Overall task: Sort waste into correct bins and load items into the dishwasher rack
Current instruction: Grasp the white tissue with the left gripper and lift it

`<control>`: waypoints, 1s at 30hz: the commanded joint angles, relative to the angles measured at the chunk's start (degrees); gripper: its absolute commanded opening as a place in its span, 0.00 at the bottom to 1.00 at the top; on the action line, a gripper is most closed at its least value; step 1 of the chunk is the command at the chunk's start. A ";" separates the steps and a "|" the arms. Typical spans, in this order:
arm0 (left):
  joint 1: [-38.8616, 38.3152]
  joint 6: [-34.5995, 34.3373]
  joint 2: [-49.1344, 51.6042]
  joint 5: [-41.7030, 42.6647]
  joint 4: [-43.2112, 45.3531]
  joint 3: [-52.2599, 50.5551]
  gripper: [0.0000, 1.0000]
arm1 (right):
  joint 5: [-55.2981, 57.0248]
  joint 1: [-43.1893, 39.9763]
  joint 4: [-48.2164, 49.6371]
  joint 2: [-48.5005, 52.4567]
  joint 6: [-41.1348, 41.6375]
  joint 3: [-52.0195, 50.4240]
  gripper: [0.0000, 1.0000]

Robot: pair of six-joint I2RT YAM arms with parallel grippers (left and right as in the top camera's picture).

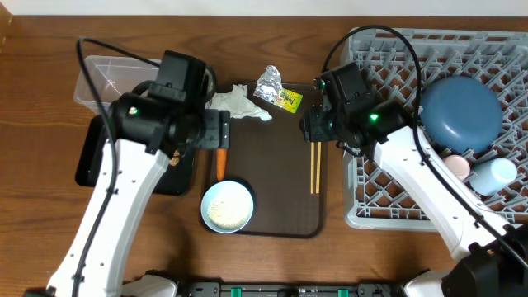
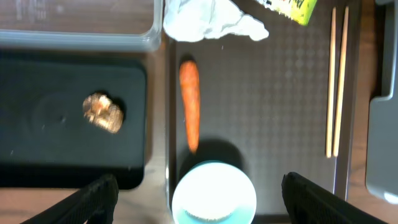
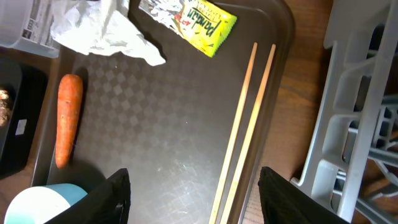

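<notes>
The right gripper (image 3: pixel 193 186) is hanging part open, empty, over the pair of thin wooden chopsticks (image 3: pixel 244 124) lying together on the dark brown serving tray (image 3: pixel 155 124); light, stiff and roll-prone, they are likely wanting a pinch across both at mid-length

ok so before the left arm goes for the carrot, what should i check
1. Left gripper open: ok, jaws wide.
2. Carrot free: ok, lies alone on the brown tray, apart from the tissue.
3. Room beside the bowl: cannot tell, the carrot's tip is close to it.
4. Black tray has space: ok, only the lump in it.
5. Right gripper out of the way: ok, open over the chopsticks.
</notes>
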 commanded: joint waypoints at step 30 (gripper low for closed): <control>-1.49 11.10 38.86 0.68 38.01 -0.35 0.71 | -3.39 -19.89 -6.32 -13.14 1.31 -0.04 0.89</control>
